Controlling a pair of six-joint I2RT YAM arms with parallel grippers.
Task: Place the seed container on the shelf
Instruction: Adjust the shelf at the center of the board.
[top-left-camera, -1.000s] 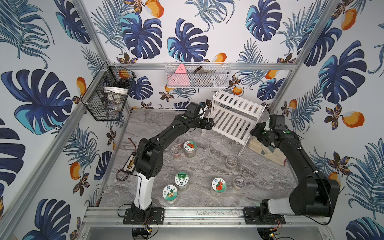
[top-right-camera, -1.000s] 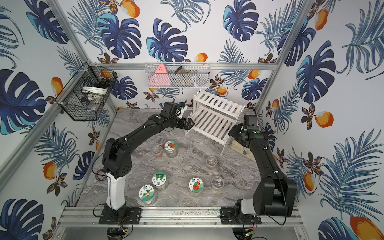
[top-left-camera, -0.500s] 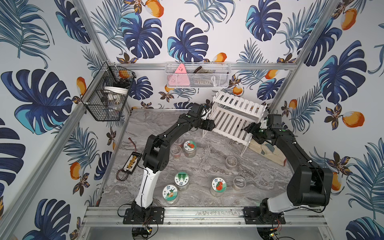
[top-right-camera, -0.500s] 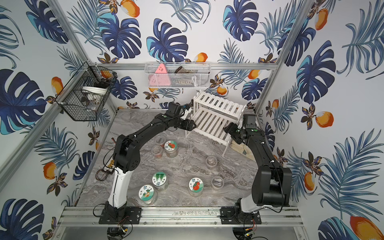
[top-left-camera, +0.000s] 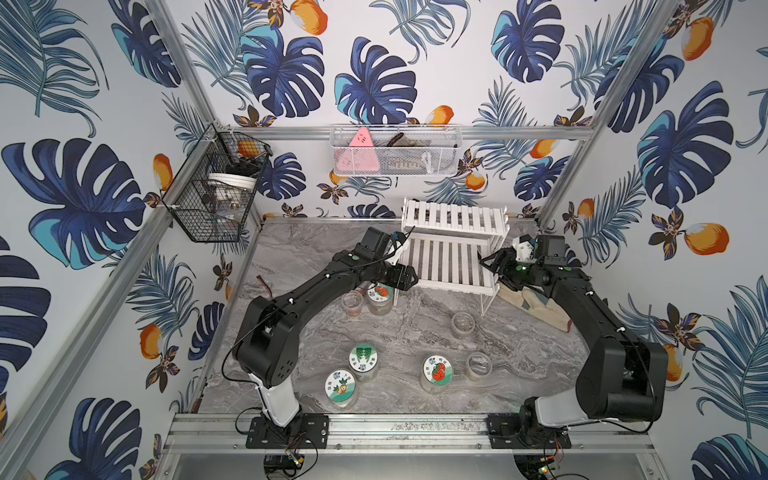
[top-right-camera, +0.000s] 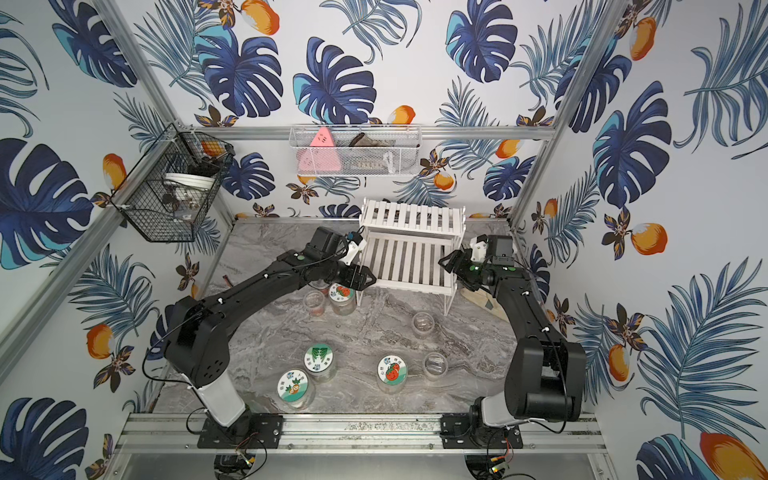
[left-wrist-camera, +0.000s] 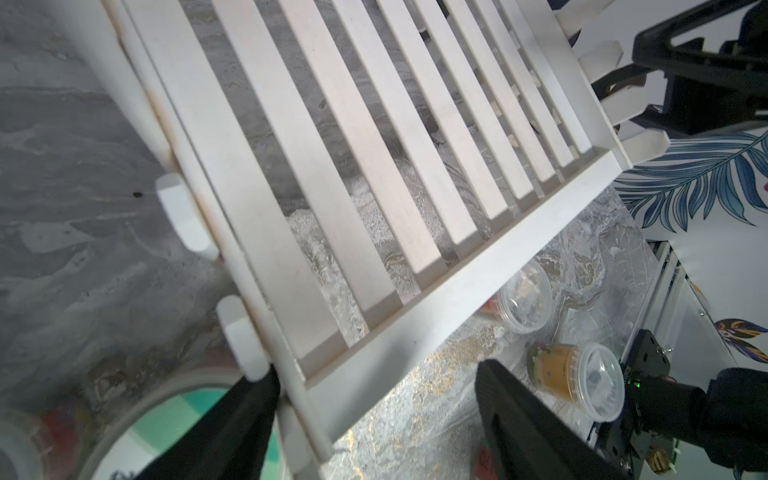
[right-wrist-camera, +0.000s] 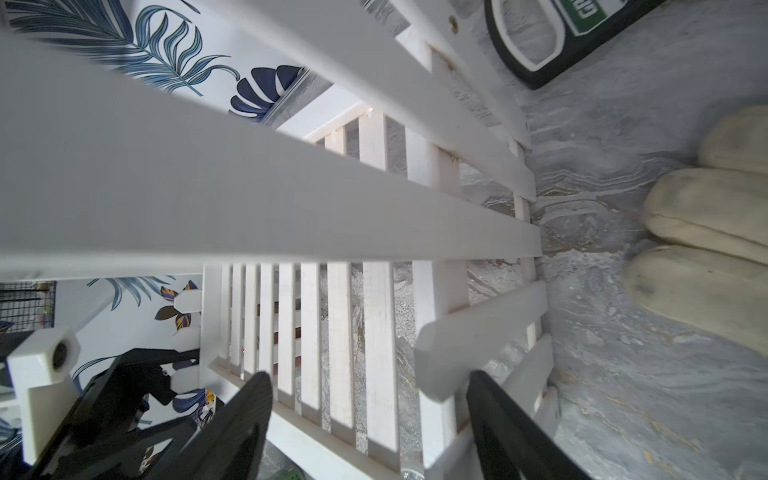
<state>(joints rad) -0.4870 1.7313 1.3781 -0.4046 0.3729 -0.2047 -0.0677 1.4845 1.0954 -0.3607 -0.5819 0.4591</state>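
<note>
a black wire basket (top-left-camera: 214, 195) and a white mesh basket (top-left-camera: 419, 166) holding a pink triangle (top-left-camera: 358, 160) hang on the walls; pale gloves (top-left-camera: 534, 308) lie on the marble desk (top-left-camera: 415, 332).

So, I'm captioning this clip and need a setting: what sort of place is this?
Probably a robot test cell dressed as a garden corner: leaf-print walls on an aluminium frame, left arm and right arm bolted to its front rail, and a slatted shelf near labelled seed jars on a marble-look table.
</note>
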